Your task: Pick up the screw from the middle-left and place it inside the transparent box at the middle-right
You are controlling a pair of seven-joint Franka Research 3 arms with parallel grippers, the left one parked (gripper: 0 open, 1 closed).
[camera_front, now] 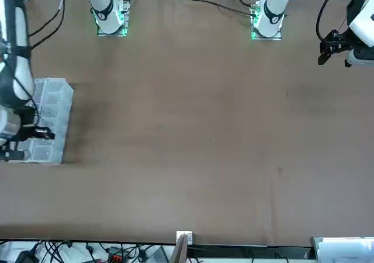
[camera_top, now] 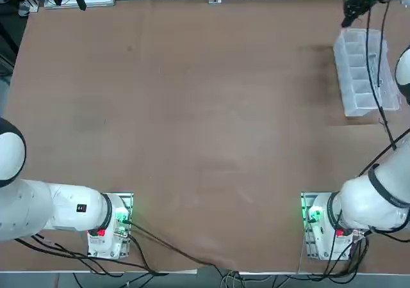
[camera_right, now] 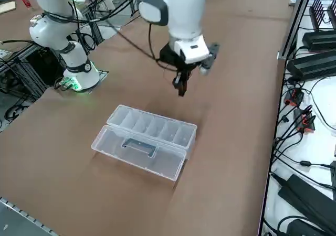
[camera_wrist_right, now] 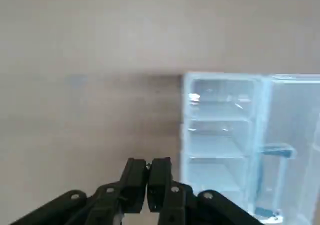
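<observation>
Now right end effector (camera_right: 181,90) closed, above table beside open transparent box (camera_right: 144,140).

My gripper (camera_right: 181,87) is black, on a glossy white arm (camera_right: 176,8) with a dark grey band near the wrist. Just below and beside it sits the box (camera_right: 152,128), clear and colourless, faintly bluish in my wrist view, its dividers showing as pale lines. Under both spreads the table (camera_top: 192,121), a flat plain brown with no pattern beyond a few faint darker smudges. My base (camera_top: 317,217) glows green with a small red spot. The cable (camera_top: 378,77) trailing from my gripper looks black, I think.
</observation>
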